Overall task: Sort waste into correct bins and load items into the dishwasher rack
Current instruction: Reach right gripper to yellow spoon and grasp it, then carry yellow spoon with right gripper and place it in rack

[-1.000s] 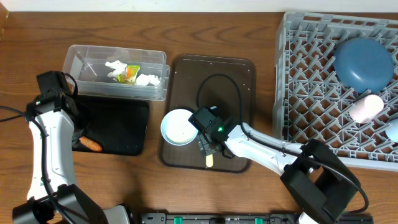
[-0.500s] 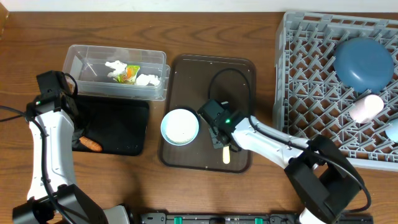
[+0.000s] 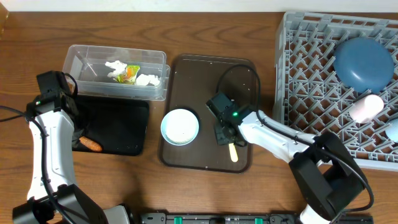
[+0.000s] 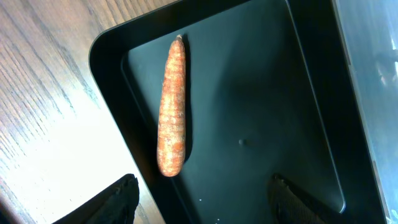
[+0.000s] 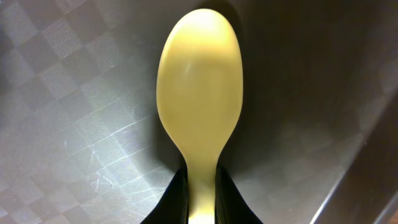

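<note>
overhead: we see right gripper [image 3: 225, 134] over the brown serving tray [image 3: 211, 68], pale yellow spoon [image 3: 233, 152] under it | left wrist: our left gripper [image 4: 202, 199] spread, empty; carrot stick [image 4: 172, 118] lies in black tray [image 4: 261, 93] | right wrist: jaws pinch the spoon's handle

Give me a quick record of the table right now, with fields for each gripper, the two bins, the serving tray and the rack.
left gripper: open, above the black tray
right gripper: shut on the handle of the pale yellow spoon
black tray: carrot stick inside
clear tub: tissue bits and wrapper
brown tray: bowl, spoon
rack: blue plate, pink cup, light blue cup
</note>
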Robot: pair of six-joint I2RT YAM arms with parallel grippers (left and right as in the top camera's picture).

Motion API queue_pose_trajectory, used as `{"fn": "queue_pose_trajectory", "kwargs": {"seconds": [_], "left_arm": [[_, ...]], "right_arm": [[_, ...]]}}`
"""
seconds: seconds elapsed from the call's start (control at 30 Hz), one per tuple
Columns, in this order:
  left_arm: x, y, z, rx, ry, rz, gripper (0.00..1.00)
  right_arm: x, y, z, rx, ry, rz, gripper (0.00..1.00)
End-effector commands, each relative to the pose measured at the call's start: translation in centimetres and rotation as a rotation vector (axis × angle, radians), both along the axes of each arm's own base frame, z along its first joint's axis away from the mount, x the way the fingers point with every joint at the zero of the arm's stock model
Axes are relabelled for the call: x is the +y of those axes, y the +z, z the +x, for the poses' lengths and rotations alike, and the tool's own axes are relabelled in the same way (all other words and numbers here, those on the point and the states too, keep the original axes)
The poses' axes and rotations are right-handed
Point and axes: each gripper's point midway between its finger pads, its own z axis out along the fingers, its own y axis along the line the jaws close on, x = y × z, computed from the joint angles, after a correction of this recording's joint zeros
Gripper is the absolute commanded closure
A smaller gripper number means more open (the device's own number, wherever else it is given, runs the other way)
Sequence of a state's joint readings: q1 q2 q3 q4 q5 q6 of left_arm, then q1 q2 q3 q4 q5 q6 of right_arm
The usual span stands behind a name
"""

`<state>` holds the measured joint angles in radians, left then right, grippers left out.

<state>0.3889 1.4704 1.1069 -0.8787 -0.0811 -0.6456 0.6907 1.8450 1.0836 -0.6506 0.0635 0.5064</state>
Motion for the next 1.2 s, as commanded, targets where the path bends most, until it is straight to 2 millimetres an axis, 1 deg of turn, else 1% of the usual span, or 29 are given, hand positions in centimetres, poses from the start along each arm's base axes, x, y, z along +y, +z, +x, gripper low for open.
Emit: {"fn": "queue_pose_trajectory", "kwargs": {"seconds": [0.0,0.1,0.2,0.33,0.4,0.5,0.57,0.63,0.7,0.77,0.83,0.87,0.9,1.0,1.07,1.17], "left_arm": [[0.1,0.6,0.4,-0.009,-0.02,0.013,0.33],[0.1,0.6,0.4,-0.009,-0.02,0.013,0.33],[0.1,0.6,0.4,-0.009,-0.02,0.013,0.33],[0.1,0.6,0.4,-0.009,-0.02,0.013,0.33],[0.1,0.6,0.4,-0.009,-0.02,0.013,0.32],[0.1,0.6,0.4,-0.009,-0.02,0.013,0.32],[0.1,0.6,0.4,-0.009,-0.02,0.013,0.32],[0.1,0.6,0.4,-0.009,-0.02,0.013,0.32],[0.1,0.6,0.4,-0.009,-0.02,0.013,0.32],[0.1,0.6,0.4,-0.009,-0.02,0.013,0.32],[0.1,0.6,0.4,-0.009,-0.02,0.013,0.32],[0.1,0.6,0.4,-0.009,-0.02,0.013,0.32],[0.1,0.6,0.4,-0.009,-0.02,0.013,0.32],[0.1,0.6,0.4,-0.009,-0.02,0.013,0.32],[0.1,0.6,0.4,-0.009,-0.02,0.013,0.32],[0.1,0.6,0.4,-0.009,-0.02,0.013,0.32]], "right_arm": [[-0.9,-0.6,0.1,0.021,-0.025,-0.015,0.99],[-1.1,0.4,0.8,0.008,-0.015,-0.009,0.99],[-1.1,2.3,1.8,-0.02,0.02,0.001,0.99],[-1.1,6.5,3.8,-0.094,0.034,0.039,0.99],[-1.6,9.2,5.2,-0.144,0.004,0.069,0.99],[-2.8,13.0,6.8,-0.213,-0.006,0.118,0.99],[-3.7,15.2,7.5,-0.25,-0.002,0.152,0.99],[-5.2,17.0,7.8,-0.277,-0.015,0.169,0.99],[-7.2,17.9,7.9,-0.289,-0.042,0.159,0.98],[-9.3,18.1,7.6,-0.273,-0.089,0.144,0.97],[-11.3,17.7,7.2,-0.236,-0.138,0.122,0.97],[-12.2,17.4,7.0,-0.222,-0.154,0.107,0.95],[-13.2,16.8,7.0,-0.207,-0.165,0.084,0.92],[-16.1,14.8,6.4,-0.167,-0.228,0.01,0.94],[-17.2,13.6,6.0,-0.139,-0.252,-0.017,0.96],[-18.0,12.3,5.5,-0.115,-0.275,-0.028,0.97]]}}
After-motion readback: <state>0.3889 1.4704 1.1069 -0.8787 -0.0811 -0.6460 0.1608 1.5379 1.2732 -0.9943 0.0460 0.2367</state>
